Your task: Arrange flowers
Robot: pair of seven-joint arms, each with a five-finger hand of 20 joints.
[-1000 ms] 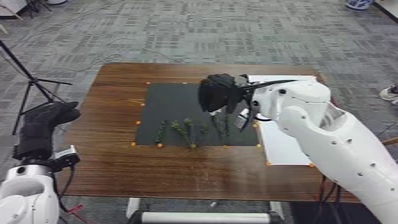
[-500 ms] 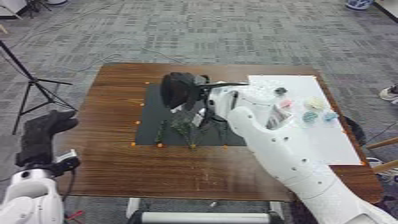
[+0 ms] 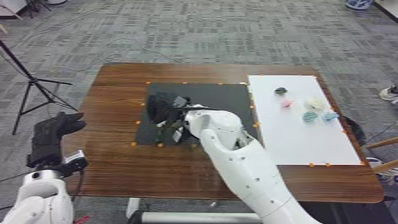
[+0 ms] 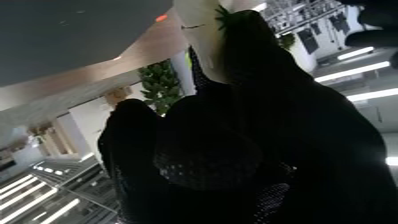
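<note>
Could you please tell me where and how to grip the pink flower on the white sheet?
The right robot hand should probably pinch the pink flower across its small bloom, from above and its left: the cream flower sits to its right, the dark piece beyond it.

Lettering, numerals, labels, signs: none legible in either view.

Grey carpet (image 3: 195, 37) surrounds the wooden desk (image 3: 124, 175); a black tripod (image 3: 34, 79) stands at ten o'clock, a blue-and-white pot (image 3: 359, 4) at one, a wooden chair (image 3: 385, 143) at four.
</note>
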